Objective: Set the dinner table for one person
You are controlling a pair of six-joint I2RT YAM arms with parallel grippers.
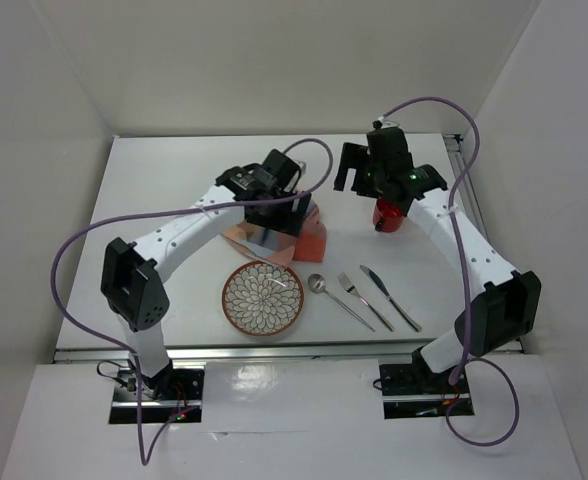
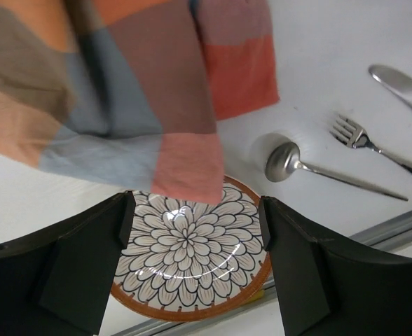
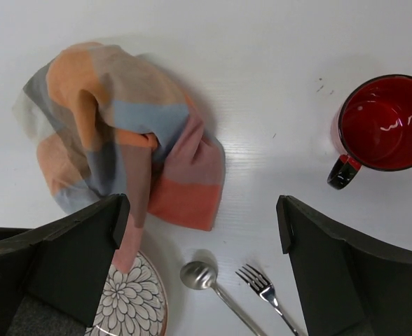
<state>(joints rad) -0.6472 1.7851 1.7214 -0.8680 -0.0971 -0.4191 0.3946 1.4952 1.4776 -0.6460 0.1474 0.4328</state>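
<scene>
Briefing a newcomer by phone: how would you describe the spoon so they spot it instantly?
On the white table, find the round flower-patterned plate near the railed front edge. Three silver pieces lie in a row to its right; the spoon is the one nearest the plate, round-bowled, unlike the pronged fork and the flat knife.

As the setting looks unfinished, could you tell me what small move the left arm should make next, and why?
Probably lower the open left gripper onto the checked cloth and pinch it: it lies crumpled, one corner over the plate rim, not yet spread flat.
</scene>
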